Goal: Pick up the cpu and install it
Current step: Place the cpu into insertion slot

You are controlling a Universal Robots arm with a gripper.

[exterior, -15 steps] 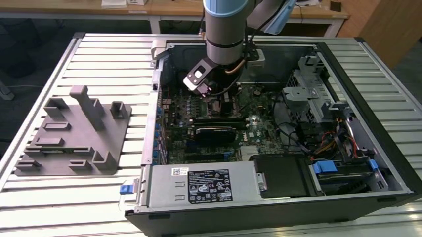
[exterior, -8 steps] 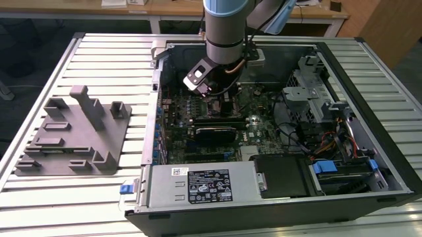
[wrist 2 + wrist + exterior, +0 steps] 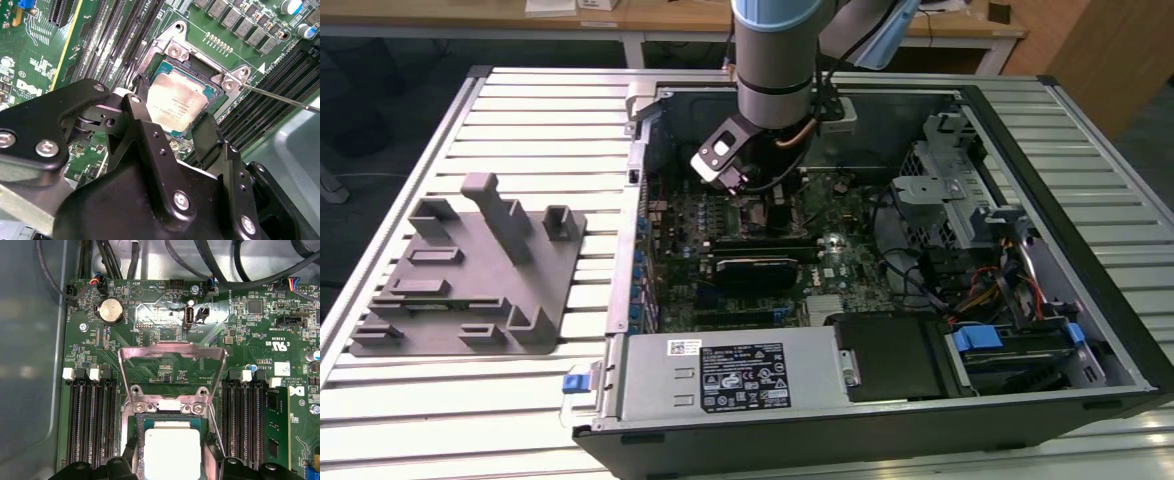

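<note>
The cpu [image 3: 181, 102], a flat square chip with a silvery top and a thin green border, lies in the open socket on the green motherboard [image 3: 150, 320]. It is also seen in the first wrist view [image 3: 172, 442]. My gripper [image 3: 172, 106] reaches down over it, and its black fingers [image 3: 139, 95] stand against two opposite edges of the chip. The same gripper [image 3: 171, 456] straddles the chip in the first wrist view. In the exterior view the gripper [image 3: 765, 200] hangs low inside the open computer case [image 3: 1067, 210], near its back.
The socket's metal load plate [image 3: 172, 360] is flipped up and its thin lever [image 3: 280, 97] sticks out sideways. Memory slots [image 3: 90, 420] flank the socket. A grey plastic fixture [image 3: 467, 270] sits on the slatted table at the exterior view's left. The power supply [image 3: 734, 375] fills the case front.
</note>
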